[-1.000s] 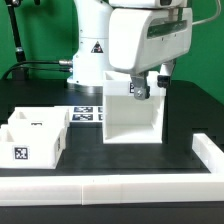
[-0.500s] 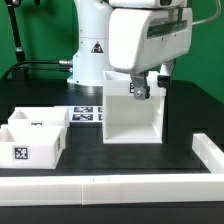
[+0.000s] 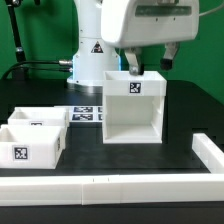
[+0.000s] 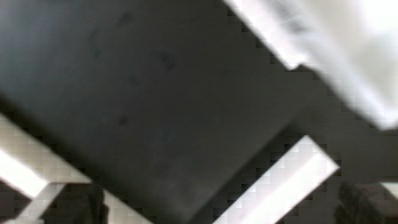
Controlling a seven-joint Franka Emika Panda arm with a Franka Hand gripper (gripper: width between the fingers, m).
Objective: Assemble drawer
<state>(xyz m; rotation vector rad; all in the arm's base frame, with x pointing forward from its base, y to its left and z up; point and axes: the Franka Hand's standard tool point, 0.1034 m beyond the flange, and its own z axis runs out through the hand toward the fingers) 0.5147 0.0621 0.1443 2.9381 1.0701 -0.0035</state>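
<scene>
Lower edge of frame: white rail (image 3: pixel 110 186) along the black tabletop (image 3: pixel 185 115); lower left: front drawer box (image 3: pixel 28 147), tagged, with rear drawer box (image 3: pixel 38 121) just behind it; centre: upright drawer case (image 3: pixel 135 110), open toward the camera, tag near its top; left of it, further back: marker board (image 3: pixel 85 113); upper centre: my jaws, just above the case's top edge, open.

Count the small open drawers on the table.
2, both at the exterior view's left: a front drawer and a back drawer just behind it. The cabinet could hide more.
</scene>
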